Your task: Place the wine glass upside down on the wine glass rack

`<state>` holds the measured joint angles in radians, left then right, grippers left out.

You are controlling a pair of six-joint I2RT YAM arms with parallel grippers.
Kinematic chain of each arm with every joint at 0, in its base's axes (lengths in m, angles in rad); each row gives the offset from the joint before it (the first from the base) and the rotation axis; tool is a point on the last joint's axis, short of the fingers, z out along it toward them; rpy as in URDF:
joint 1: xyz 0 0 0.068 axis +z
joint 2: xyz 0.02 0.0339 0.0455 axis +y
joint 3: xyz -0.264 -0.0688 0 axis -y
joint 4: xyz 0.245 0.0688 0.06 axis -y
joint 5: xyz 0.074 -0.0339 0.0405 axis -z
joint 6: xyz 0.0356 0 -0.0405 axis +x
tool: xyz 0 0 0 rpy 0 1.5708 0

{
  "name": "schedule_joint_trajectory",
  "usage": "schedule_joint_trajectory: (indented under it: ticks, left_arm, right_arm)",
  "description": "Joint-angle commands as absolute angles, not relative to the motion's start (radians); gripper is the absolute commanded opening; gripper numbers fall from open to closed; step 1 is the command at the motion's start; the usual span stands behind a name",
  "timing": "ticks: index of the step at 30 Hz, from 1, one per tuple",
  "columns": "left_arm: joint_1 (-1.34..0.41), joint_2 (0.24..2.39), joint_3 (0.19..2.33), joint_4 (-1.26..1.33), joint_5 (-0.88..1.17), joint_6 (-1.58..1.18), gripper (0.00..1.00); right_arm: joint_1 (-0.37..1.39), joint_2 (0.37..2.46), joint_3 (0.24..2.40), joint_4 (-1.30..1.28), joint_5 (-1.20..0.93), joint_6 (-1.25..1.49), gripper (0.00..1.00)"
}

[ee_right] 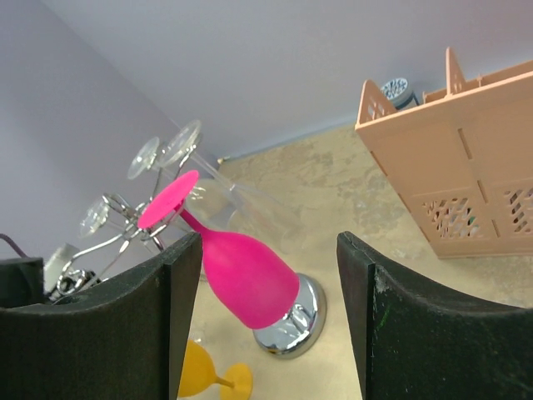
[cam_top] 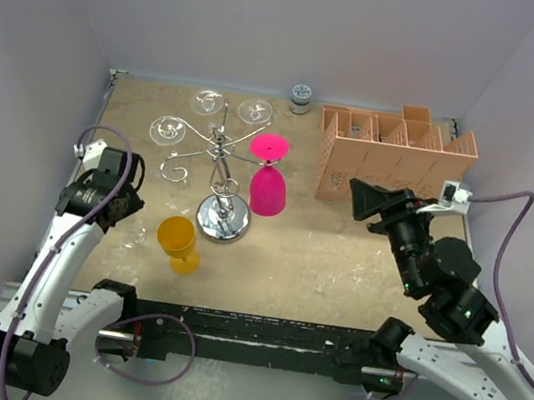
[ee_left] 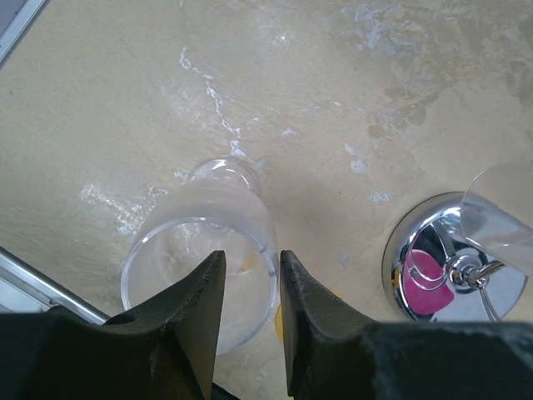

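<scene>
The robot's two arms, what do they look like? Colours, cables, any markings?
Both the left arm and right arm have white links and bulky black joints, each trailing a lavender cable. Small green lights glow on the right arm's joints. The left claw and right claw have matte black wedge-shaped fingers.

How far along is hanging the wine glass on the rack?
Done: a pink wine glass and clear glasses hang upside down on the wire rack. In hand: the left gripper sits over a clear wine glass lying on the table; grasp unclear. Left: lifting and hanging it. A yellow glass waits too; the right gripper is open.
</scene>
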<state>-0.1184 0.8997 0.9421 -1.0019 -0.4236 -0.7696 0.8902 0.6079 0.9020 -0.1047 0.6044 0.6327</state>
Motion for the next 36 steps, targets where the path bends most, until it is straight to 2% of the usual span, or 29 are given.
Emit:
schedule_joint_trajectory:
  ticks: [1, 7, 13, 26, 36]
  left_arm:
    - [-0.115, 0.868, 0.925, -0.951, -0.457, -0.786, 0.28]
    - [-0.115, 0.874, 0.898, -0.911, -0.462, -0.775, 0.17]
    - [-0.115, 0.85, 0.906, -0.906, -0.487, -0.765, 0.0]
    - [-0.115, 0.747, 1.112, -0.996, -0.586, -0.769, 0.0]
    - [-0.115, 0.727, 1.506, -1.025, -0.67, -0.693, 0.0]
  right_arm:
    - [0.893, 0.566, 0.888, -0.047, 0.644, 0.612, 0.67]
    - [0.893, 0.58, 0.899, -0.036, 0.64, 0.614, 0.67]
    - [0.893, 0.624, 0.931, -0.006, 0.638, 0.611, 0.66]
    - [0.893, 0.668, 0.941, 0.056, 0.619, 0.621, 0.66]
    - [0.893, 0.685, 0.952, 0.099, 0.537, 0.635, 0.68]
